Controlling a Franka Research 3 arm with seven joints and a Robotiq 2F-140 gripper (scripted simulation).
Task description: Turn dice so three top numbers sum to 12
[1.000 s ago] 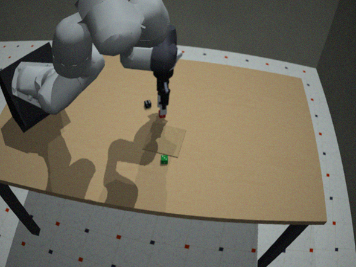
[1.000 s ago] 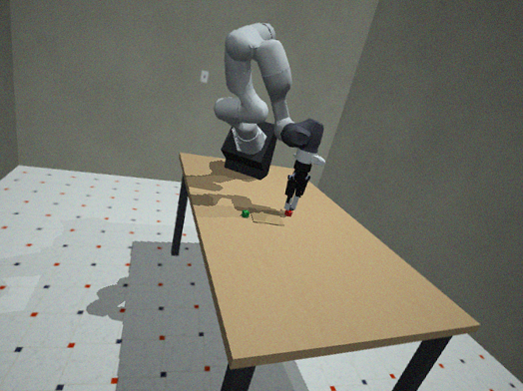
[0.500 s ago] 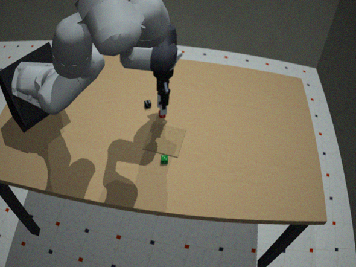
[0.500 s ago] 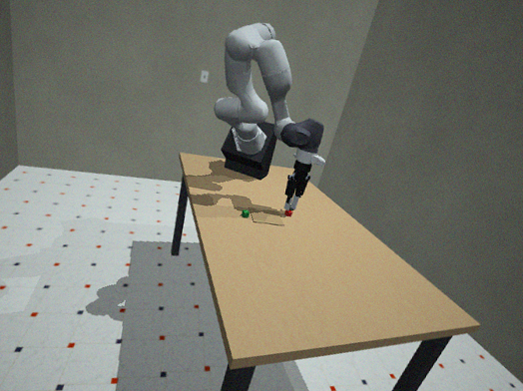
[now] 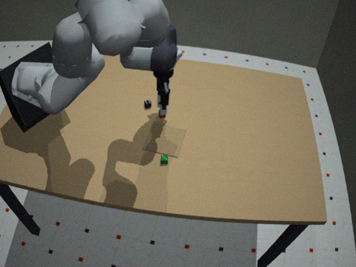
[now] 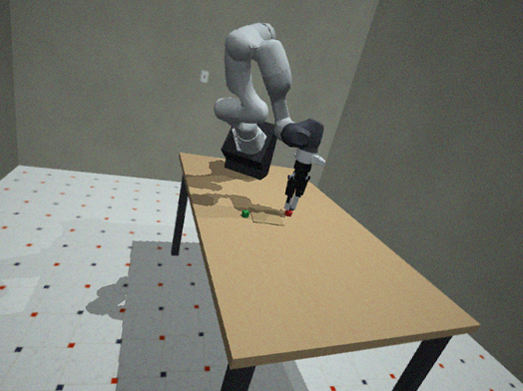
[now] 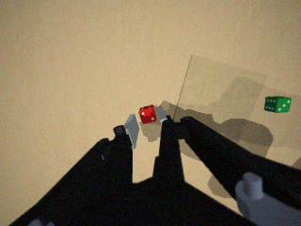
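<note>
A red die [image 5: 161, 115] [image 6: 288, 213] [image 7: 148, 114] sits off the mat, just beyond its back edge. My gripper [image 5: 162, 111] [image 6: 290, 209] [image 7: 148, 118] points down over it, open only a little, with a fingertip on either side and a thin gap showing in the wrist view. Two pips show on the red die's larger visible face. A green die [image 5: 164, 159] [image 6: 245, 213] [image 7: 277, 104] lies off the mat's front edge. A black die [image 5: 147, 104] with pale pips lies left of the gripper in the top view. The mat [image 5: 173, 142] [image 6: 267, 219] [image 7: 212, 77] is a thin, see-through square lying flat.
The wooden table [image 5: 240, 142] [image 6: 321, 271] extends well to the right of the dice in the top view. The arm's black base [image 5: 24, 116] [image 6: 244, 161] stands at the table's left end. Arm shadows darken part of the mat.
</note>
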